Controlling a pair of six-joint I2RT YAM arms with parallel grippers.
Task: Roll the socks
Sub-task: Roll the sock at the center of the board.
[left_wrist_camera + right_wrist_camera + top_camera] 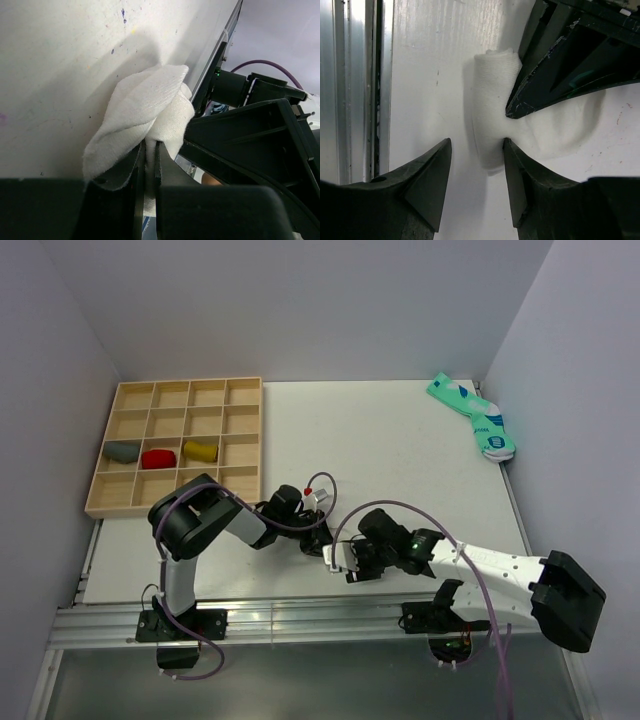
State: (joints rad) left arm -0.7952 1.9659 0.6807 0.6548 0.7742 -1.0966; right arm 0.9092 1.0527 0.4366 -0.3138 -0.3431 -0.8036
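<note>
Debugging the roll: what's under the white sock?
Only the white table shows around the white sock. The left gripper is shut on its fabric; what lies beneath the roll is covered and cannot be told.

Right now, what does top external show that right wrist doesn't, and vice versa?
Only top external: the tray with a grey bundle, red bundle and yellow bundle, plus teal socks at the far right corner. Only right wrist: the white sock, partly rolled, pinched by the left end effector, its end between the open fingers of the right end effector. Both: the table and both end effectors close together near its front edge.
</note>
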